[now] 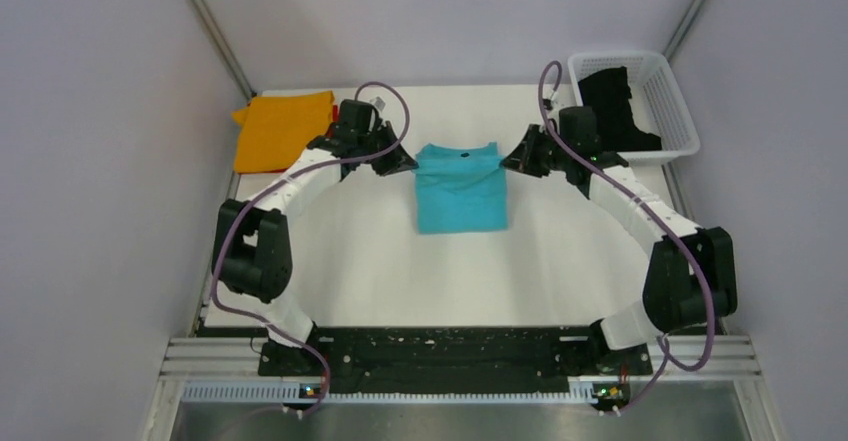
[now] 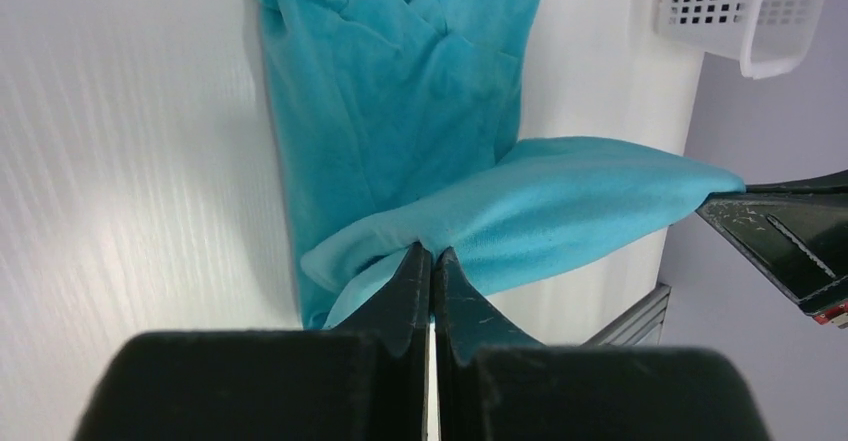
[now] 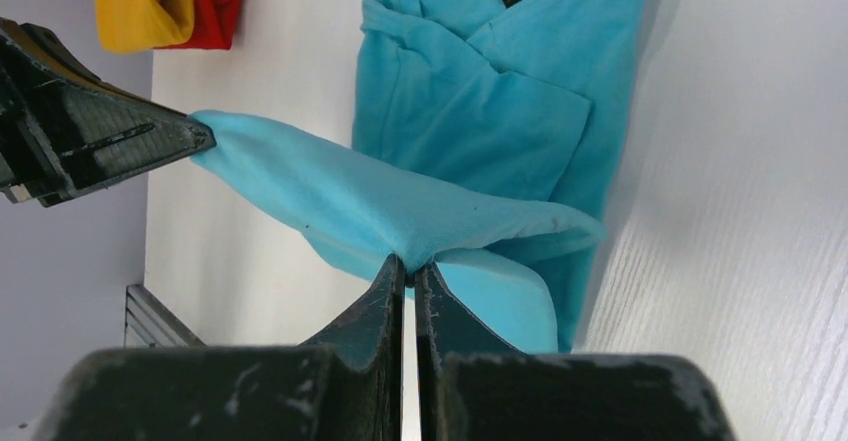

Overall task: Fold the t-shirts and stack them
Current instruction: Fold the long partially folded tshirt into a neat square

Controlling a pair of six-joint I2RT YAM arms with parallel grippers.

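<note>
Turquoise t-shirt (image 1: 460, 196) lies partly folded at middle of bench (image 1: 380, 261). Left jaws and right jaws each closed on one end of its raised fold, cloth taut between them. Orange t-shirt (image 1: 278, 129) at far-left corner.

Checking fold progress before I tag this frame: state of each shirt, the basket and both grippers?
turquoise t-shirt: partly folded, one end lifted
orange t-shirt: folded, far left
red t-shirt: under the orange, edge showing
black t-shirt: crumpled in basket
white mesh basket: upright, holds black t-shirt
left gripper: shut on turquoise t-shirt
right gripper: shut on turquoise t-shirt
</note>
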